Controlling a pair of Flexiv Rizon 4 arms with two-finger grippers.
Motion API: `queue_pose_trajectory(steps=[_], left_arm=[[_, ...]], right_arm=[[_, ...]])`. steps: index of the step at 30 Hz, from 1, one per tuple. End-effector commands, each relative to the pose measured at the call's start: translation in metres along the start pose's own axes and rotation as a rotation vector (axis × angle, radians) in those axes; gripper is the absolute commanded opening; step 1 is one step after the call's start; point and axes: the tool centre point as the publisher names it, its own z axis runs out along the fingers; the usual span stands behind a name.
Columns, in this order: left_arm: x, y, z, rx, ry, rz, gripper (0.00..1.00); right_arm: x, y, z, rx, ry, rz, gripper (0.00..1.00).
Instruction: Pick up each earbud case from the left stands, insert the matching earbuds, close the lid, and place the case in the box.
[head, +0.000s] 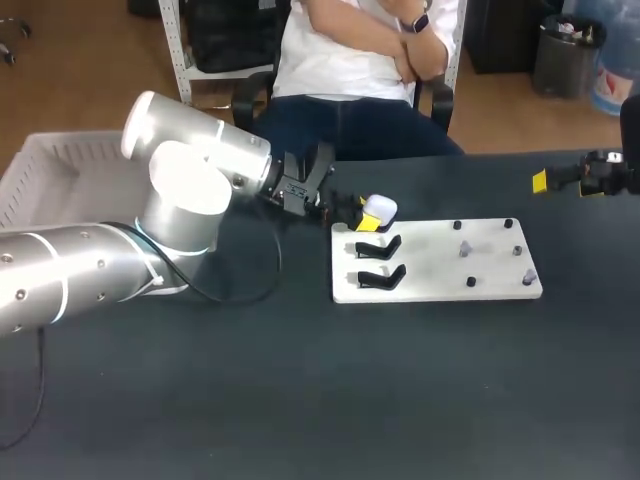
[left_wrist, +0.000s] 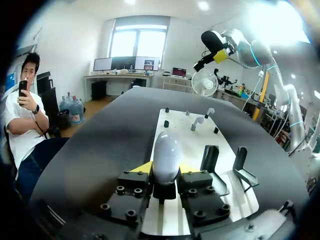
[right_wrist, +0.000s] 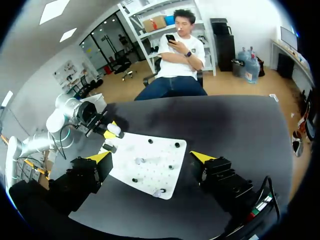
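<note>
A white earbud case (head: 380, 209) (left_wrist: 166, 155) sits on the far stand at the left end of the white board (head: 440, 290). My left gripper (head: 372, 220) (left_wrist: 165, 169) is shut on the case, with a yellow tip against each side. Two empty black stands (head: 380, 247) (left_wrist: 210, 160) lie nearer on the board. Small earbuds (head: 465, 247) (left_wrist: 195, 122) rest on pegs toward the board's right end. My right gripper (head: 590, 178) (right_wrist: 150, 157) hangs open and empty above the table's far right, well away from the board (right_wrist: 160, 175).
A white basket (head: 50, 165) stands at the table's far left, behind my left arm. The dark tabletop (head: 400, 400) stretches in front of the board. Several black pegs (head: 457, 225) dot the board's right half.
</note>
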Motion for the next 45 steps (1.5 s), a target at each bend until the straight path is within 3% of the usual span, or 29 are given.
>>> queue_pose_trajectory(steps=[1,13,20,26,30,33,45], left_arm=[[-0.001,-0.003,0.0,0.003,-0.003,0.004,0.0],[-0.017,-0.017,-0.022,-0.027,-0.06,-0.013,0.0],[-0.044,-0.029,-0.039,-0.048,-0.088,0.009,0.0],[-0.063,-0.031,-0.039,-0.046,-0.09,0.057,0.0],[-0.073,-0.032,-0.036,-0.064,-0.143,0.037,0.0],[-0.079,-0.037,-0.034,-0.076,-0.188,0.036,0.0],[-0.089,-0.055,-0.029,-0.114,-0.233,0.044,0.0]], right_arm=[[0.0,0.0,0.0,0.003,0.0,0.0,1.0],[0.0,0.0,0.0,0.003,0.0,0.0,1.0],[0.0,0.0,0.0,0.003,0.0,0.0,1.0],[0.0,0.0,0.0,0.003,0.0,0.0,1.0],[0.003,0.018,0.005,-0.007,0.014,0.01,1.0],[0.003,0.031,0.007,-0.017,-0.024,0.029,1.0],[-0.004,0.072,0.023,-0.025,0.018,-0.03,1.0]])
